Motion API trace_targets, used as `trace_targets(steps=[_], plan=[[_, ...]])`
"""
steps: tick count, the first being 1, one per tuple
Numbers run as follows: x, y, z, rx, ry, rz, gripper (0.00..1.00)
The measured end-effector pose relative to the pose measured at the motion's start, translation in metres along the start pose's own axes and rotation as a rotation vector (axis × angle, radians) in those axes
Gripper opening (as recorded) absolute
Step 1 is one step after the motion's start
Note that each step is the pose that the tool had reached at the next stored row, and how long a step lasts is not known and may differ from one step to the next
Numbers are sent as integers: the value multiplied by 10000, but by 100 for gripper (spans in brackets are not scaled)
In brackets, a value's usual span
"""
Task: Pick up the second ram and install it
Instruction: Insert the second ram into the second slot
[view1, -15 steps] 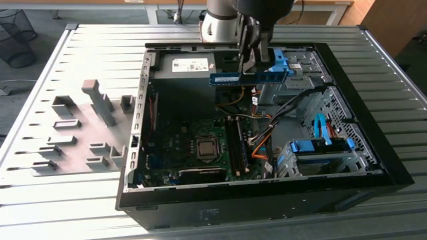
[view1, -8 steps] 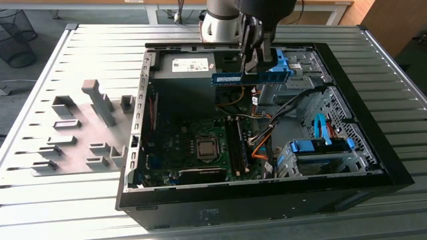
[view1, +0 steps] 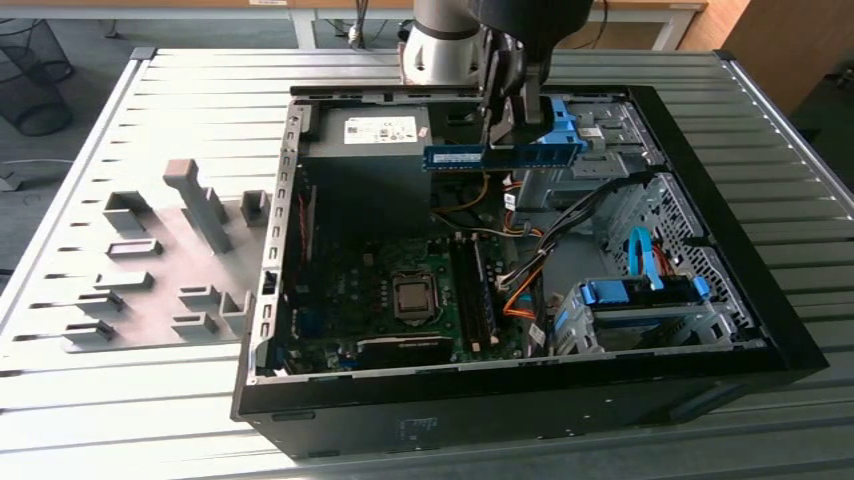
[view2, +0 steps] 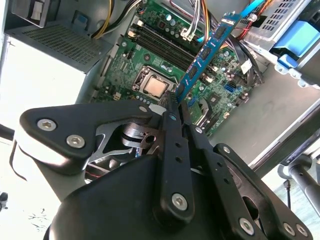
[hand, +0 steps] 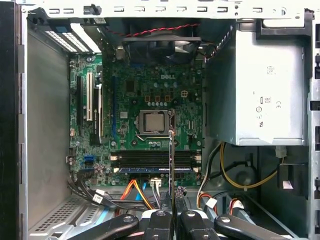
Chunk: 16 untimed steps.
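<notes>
Slatted table (view1: 134, 425), second ram (view1: 505, 156) in pincer (view2: 177, 103)

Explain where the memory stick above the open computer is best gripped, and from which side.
Grip the memory stick across its two flat faces, near the middle of its upper long edge, coming from above. It is thin and flat, so the faces give parallel surfaces to clamp, and the lower edge is left free toward the slots. The gripper holds it this way.
</notes>
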<state>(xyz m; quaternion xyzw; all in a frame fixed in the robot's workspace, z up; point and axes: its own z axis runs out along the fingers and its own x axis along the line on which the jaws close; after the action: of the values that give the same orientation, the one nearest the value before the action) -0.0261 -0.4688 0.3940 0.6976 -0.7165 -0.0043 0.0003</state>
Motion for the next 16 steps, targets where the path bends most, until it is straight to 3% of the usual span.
trace_targets(steps=[16], plan=[[0,0,3,4,-5,590,14]])
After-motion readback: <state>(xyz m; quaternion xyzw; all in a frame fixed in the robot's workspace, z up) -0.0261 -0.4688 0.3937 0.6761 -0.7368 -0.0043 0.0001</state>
